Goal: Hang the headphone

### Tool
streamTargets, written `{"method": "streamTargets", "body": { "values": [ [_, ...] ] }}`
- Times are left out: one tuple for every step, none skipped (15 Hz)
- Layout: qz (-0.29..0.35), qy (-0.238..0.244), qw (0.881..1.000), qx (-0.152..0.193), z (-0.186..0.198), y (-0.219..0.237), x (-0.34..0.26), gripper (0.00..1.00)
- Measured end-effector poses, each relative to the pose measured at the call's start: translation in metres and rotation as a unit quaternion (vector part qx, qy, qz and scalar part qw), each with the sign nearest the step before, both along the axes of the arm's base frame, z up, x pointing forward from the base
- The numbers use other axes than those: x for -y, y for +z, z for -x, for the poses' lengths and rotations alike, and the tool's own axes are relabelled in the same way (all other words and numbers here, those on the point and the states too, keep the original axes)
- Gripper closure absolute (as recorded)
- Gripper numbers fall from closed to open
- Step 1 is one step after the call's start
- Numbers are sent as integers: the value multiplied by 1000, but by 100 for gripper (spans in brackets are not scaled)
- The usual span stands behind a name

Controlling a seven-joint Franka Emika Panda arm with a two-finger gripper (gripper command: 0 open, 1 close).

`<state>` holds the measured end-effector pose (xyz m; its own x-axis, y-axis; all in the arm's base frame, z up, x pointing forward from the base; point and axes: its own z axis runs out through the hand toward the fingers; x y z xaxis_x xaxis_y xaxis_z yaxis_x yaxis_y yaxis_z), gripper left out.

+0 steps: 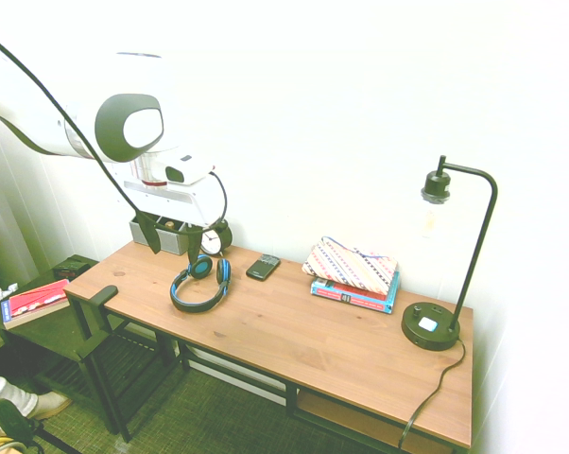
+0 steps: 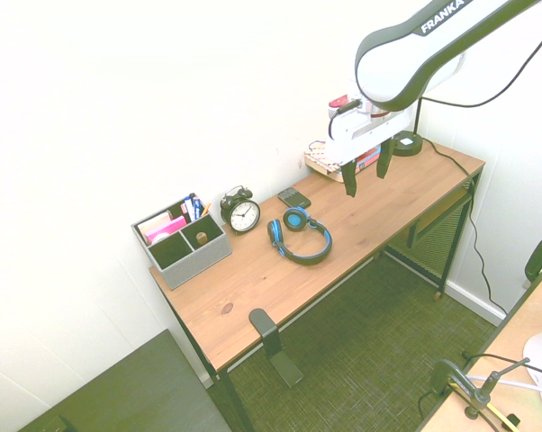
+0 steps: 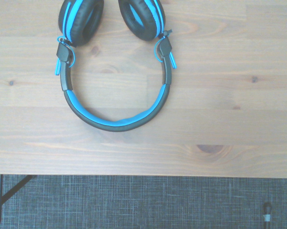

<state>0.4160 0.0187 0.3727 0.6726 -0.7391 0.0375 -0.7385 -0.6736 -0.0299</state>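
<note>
The headphone [image 1: 198, 284] [image 2: 300, 236] lies flat on the wooden desk [image 1: 294, 331], its black, blue-edged headband curving toward the desk's front edge and its earcups toward the wall. It lies in the upper part of the wrist view [image 3: 114, 117], with the front edge of the desk just beyond the band. My gripper [image 1: 173, 236] [image 2: 366, 171] hangs well above the desk, over the headphone. Its two dark fingers are open and hold nothing. A black hook [image 1: 102, 296] [image 2: 264, 326] is clamped to the desk's edge, apart from the headphone.
Along the wall stand a grey organizer [image 2: 181, 241], a black alarm clock [image 2: 243, 213] and a phone [image 2: 294, 197]. Further along are a patterned pouch on books [image 1: 353, 270] and a black desk lamp [image 1: 434, 322]. Carpet lies below the desk's front edge.
</note>
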Motion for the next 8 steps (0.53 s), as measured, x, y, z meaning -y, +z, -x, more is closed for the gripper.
{"method": "streamTargets", "body": {
  "values": [
    [0,0,1000,0,0,0,0,0],
    [2,5,1000,0,0,0,0,0],
    [9,29,1000,1,-2,-2,-1,0],
    [18,58,998,4,-5,-7,-5,0],
    [30,87,996,5,-10,-17,-12,0],
    [41,116,992,5,-17,-30,-24,0],
    [50,146,988,3,-25,-44,-36,0],
    [57,176,983,0,-35,-58,-46,0]
  ]
}}
